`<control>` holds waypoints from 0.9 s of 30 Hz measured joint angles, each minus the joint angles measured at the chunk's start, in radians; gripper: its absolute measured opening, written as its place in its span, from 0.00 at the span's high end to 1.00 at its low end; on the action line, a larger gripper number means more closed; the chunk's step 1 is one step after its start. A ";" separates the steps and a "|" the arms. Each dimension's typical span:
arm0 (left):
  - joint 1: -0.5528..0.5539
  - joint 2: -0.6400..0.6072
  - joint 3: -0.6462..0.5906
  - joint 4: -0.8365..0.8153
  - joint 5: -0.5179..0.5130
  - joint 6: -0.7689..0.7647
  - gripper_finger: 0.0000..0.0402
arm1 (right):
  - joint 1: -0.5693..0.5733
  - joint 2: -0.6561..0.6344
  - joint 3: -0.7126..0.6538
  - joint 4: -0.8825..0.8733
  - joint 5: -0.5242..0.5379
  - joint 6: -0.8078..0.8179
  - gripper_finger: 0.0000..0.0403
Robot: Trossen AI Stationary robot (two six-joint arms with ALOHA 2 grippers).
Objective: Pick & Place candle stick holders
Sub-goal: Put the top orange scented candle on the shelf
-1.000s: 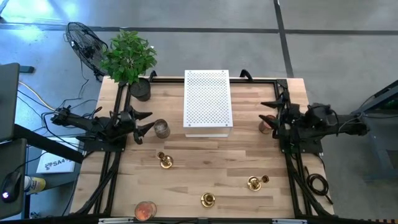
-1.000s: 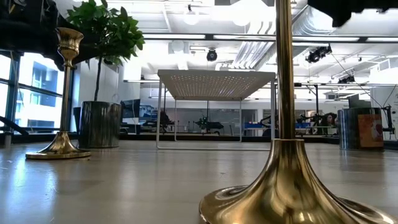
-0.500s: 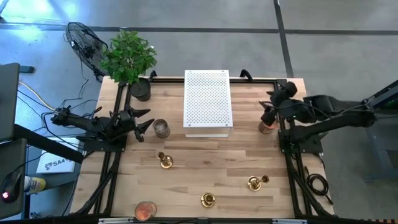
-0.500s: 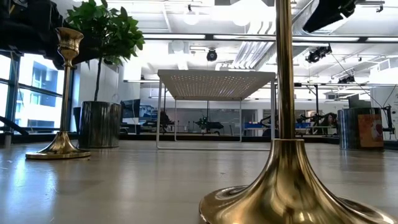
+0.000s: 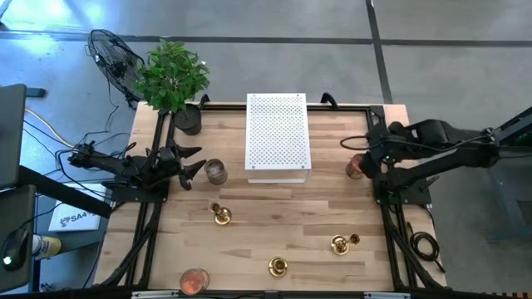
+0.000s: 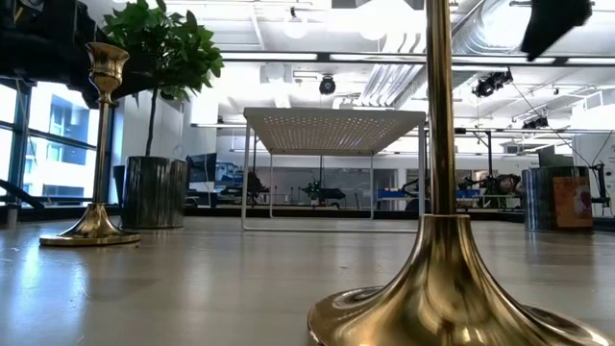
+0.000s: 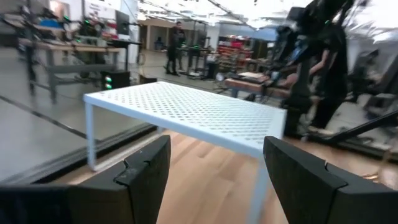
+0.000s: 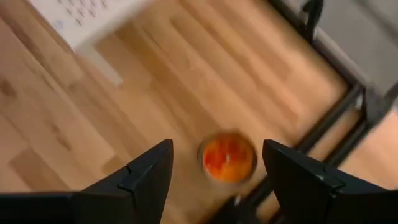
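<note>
Three gold candle stick holders stand on the wooden table: one left of centre (image 5: 220,215), one at the near edge (image 5: 277,267), one toward the right (image 5: 339,244). In the low view, one holder (image 6: 443,240) looms close and another (image 6: 99,144) stands at the left. My left gripper (image 5: 199,161) waits open at the table's left side, level and facing the white perforated shelf (image 7: 186,115). My right gripper (image 5: 359,151) hangs open high at the right side, slanting down over an orange candle jar (image 8: 228,157). It holds nothing.
The white perforated shelf (image 5: 278,137) stands at the far middle. A glass jar (image 5: 216,172) sits just in front of my left gripper. A second orange candle (image 5: 194,280) sits at the near left, and a potted plant (image 5: 170,75) at the far left corner.
My right arm has unfolded and its gripper has come down a little. Its gripper has tipped from roughly level to slanting steeply down and has rolled, staying over the right side near the orange candle jar. The gap between its fingers looks unchanged.
</note>
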 joint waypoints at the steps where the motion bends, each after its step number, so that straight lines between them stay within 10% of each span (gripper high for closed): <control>1: 0.000 0.000 0.000 0.000 0.008 -0.016 0.37 | -0.002 -0.001 0.000 -0.006 -0.006 0.046 0.40; 7: 0.000 0.000 0.000 0.000 0.043 -0.087 0.37 | -0.062 -0.014 -0.001 -0.004 -0.011 0.261 0.40; 27: 0.000 0.000 0.000 -0.010 0.097 -0.126 0.37 | -0.342 0.136 -0.002 -0.003 -0.156 0.092 0.40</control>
